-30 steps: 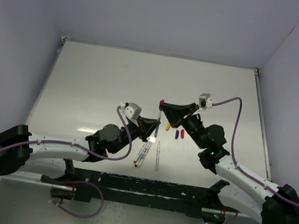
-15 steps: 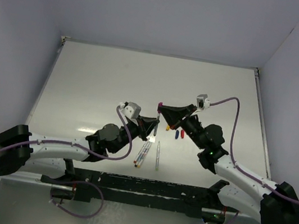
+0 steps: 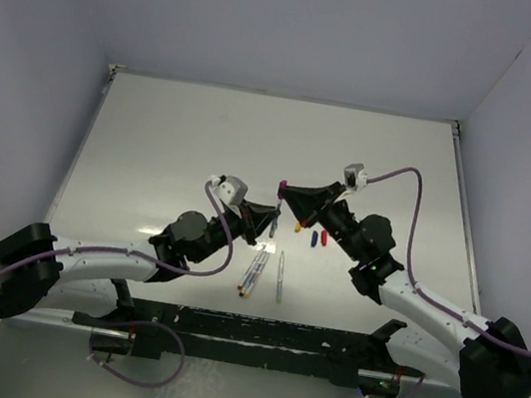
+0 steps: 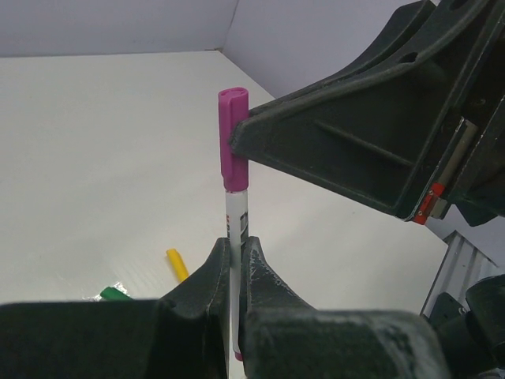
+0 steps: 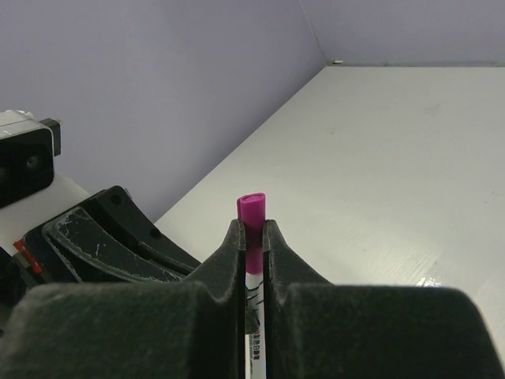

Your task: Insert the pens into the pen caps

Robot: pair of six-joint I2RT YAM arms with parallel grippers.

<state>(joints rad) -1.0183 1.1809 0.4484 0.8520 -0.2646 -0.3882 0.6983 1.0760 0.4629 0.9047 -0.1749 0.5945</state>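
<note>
1. The left claw (image 4: 235,254) is closed on the white barrel of one pen (image 4: 235,207). It holds the pen upright above the surface (image 3: 183,146), likely so the top end is free for the other arm.
2. The right claw (image 5: 252,237) is clamped on the magenta cap (image 5: 252,207), which sits on top of that pen. Gripping each part separately lets the arms press them together along one line. I cannot tell whether the cap is fully seated.
3. The barrel is a thin, smooth cylinder with small dark print. The cap is stubby, glossy plastic, slightly wider than the barrel. The claw fingers are matte black, scuffed wedges.
4. The loose pens (image 3: 255,270) lie flat on the surface, nearer the arm bases than the held pen. A yellow cap (image 3: 298,227), red cap (image 3: 314,237) and blue cap (image 3: 324,238) lie just right of the held pen, and a green cap (image 4: 116,294) lies below it.
</note>
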